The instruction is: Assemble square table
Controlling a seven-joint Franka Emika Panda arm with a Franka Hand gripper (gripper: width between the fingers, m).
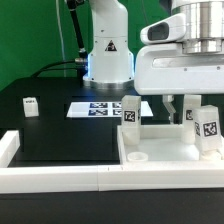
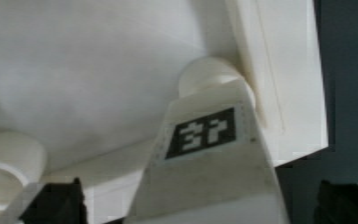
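Black table [image 1: 50, 135], operator: you have the white square slab [image 1: 165, 150] lying toward its front edge on the exterior view's right, close against the low border wall [image 1: 60, 170]. Your gripper [image 1: 180, 108] hangs over the slab with its jaws spread wide, straddling one upright tagged leg [image 2: 202, 135]. The wrist view shows a gap between that leg and each fingertip [image 2: 60, 200], so nothing is clamped. Two more legs stand on the slab: one [image 1: 131, 112] at its far corner on the exterior view's left, one [image 1: 207, 125] nearer its right edge. The fourth leg [image 1: 30, 105] lies alone (well apart from the slab) near the table's edge on the exterior view's left.
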